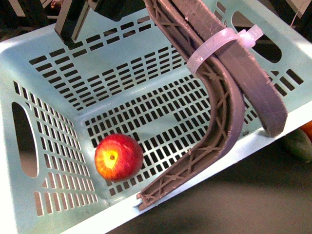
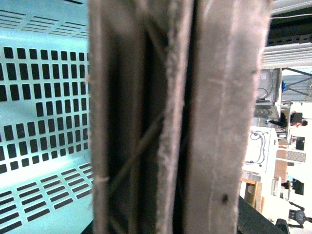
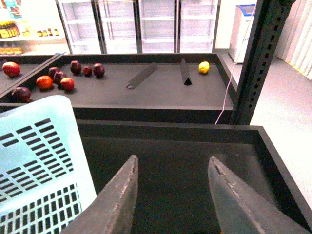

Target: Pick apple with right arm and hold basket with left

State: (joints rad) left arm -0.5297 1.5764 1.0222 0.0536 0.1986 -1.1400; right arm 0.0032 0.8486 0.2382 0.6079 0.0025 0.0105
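Apple (image 1: 118, 157): red, yellow patch facing up, in the left-hand corner of the basket (image 1: 19, 48) floor, on the robot's side. Round, so no long axis.
Left end effector (image 2: 187, 126): clamped across the basket's near rim, one finger inside and one outside. It is the nearer to the apple.
Right end effector (image 3: 173, 161): spread wide, empty, outside the basket over a dark shelf (image 3: 175, 141). The basket lies beside it; its wrist view does not show the apple.

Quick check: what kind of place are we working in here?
Probably a grocery shop, or a mock-up of one: glass-door coolers behind, loose fruit on a dark display shelf, and a pale blue basket holding an apple.
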